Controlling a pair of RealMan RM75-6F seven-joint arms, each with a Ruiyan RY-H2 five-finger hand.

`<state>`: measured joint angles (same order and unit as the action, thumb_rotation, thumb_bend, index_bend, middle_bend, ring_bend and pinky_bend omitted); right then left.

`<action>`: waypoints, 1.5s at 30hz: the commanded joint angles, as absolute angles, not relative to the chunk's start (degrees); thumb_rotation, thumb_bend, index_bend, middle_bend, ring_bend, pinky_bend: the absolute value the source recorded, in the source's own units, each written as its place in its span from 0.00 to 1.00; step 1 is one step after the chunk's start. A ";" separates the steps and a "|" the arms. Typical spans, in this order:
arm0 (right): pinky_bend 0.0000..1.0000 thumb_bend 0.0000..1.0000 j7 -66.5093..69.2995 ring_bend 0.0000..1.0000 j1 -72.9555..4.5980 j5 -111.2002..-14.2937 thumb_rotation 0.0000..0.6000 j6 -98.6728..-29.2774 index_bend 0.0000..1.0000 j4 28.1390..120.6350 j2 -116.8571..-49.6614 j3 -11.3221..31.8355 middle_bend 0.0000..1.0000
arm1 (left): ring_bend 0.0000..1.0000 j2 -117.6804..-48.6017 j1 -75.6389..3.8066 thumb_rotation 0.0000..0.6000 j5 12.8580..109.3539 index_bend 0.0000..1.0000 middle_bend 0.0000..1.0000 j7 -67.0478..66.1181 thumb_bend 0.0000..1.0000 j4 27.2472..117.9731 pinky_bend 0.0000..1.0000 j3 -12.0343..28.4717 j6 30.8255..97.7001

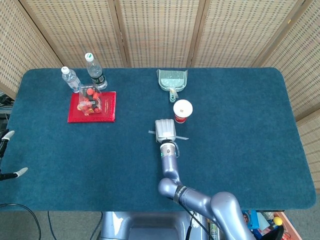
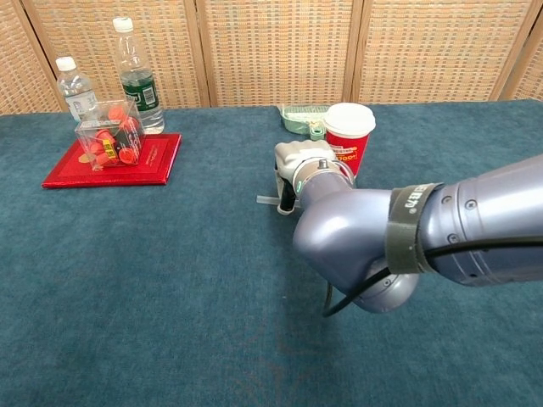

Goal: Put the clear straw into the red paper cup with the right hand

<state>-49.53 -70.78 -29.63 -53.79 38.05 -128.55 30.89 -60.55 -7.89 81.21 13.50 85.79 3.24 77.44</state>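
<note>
The clear straw [image 1: 151, 133] lies flat on the blue table, left of and nearer than the red paper cup [image 1: 182, 111], which stands upright with its white rim up. My right hand [image 1: 165, 130] hangs directly over the straw's middle, back upward. In the chest view its dark fingers [image 2: 288, 192] reach down to the straw [image 2: 266, 200], beside the cup [image 2: 348, 142]. The hand's back hides whether the fingers close on the straw. My left hand [image 1: 5, 142] shows at the far left edge, fingers apart and holding nothing.
A green dustpan [image 1: 172, 80] lies behind the cup. At the back left stand two water bottles [image 1: 94, 71] and a red tray [image 1: 107, 111] carrying a clear box of red items [image 1: 91, 99]. My right arm [image 2: 399, 246] fills the near right of the chest view.
</note>
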 commanded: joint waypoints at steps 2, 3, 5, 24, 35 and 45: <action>1.00 0.39 -49.38 0.97 -70.99 -31.15 1.00 -53.61 0.53 36.51 -129.38 30.70 1.00 | 0.00 -60.51 -7.89 1.00 81.35 0.00 0.00 13.80 0.00 85.69 0.00 3.22 77.46; 1.00 0.40 -49.43 0.97 -70.96 -31.28 1.00 -53.54 0.53 36.33 -129.47 30.78 1.00 | 0.00 -60.51 -7.89 1.00 81.36 0.00 0.00 13.88 0.00 85.66 0.00 3.22 77.46; 1.00 0.41 -49.92 0.97 -70.89 -31.39 1.00 -53.44 0.53 35.96 -129.59 30.90 1.00 | 0.00 -60.49 -7.88 1.00 81.45 0.00 0.00 14.01 0.00 85.62 0.00 3.20 77.49; 1.00 0.49 -51.24 0.97 -68.88 -33.84 1.00 -54.36 0.67 39.66 -129.03 31.20 1.00 | 0.00 -59.97 -8.00 1.00 81.99 0.00 0.00 15.01 0.00 85.90 0.00 3.01 77.22; 1.00 0.52 -41.46 0.97 -62.36 -42.12 1.00 -58.22 0.69 68.21 -116.12 31.59 1.00 | 0.00 -60.43 -8.60 1.00 82.15 0.00 0.00 13.67 0.00 86.04 0.00 2.74 76.21; 1.00 0.58 -20.83 0.97 -53.96 -46.58 1.00 -55.97 0.71 93.51 -100.95 39.67 1.00 | 0.00 -61.62 -8.19 1.00 82.24 0.00 0.00 11.08 0.00 86.17 0.00 3.02 78.05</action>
